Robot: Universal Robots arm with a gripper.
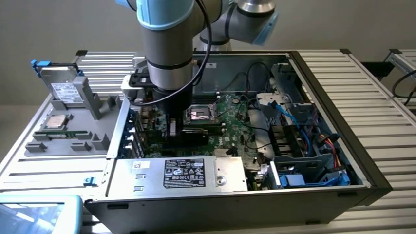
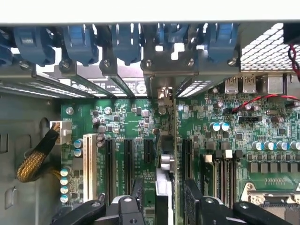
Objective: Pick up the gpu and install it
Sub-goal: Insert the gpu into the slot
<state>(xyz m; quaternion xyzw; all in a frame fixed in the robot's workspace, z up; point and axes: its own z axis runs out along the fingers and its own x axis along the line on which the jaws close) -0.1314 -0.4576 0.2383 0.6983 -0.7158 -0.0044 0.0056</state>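
gpu (image 2: 165,154) upright in motherboard (image 2: 225,140) slot

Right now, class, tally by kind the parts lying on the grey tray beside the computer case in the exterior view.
Silver drive with white label: 1
Processor chip: 1
Green memory stick: 1
Total: 3

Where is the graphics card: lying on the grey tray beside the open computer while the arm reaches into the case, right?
No. The gpu stands on edge on the motherboard inside the case, between the gripper's open fingers, as the wrist view shows.
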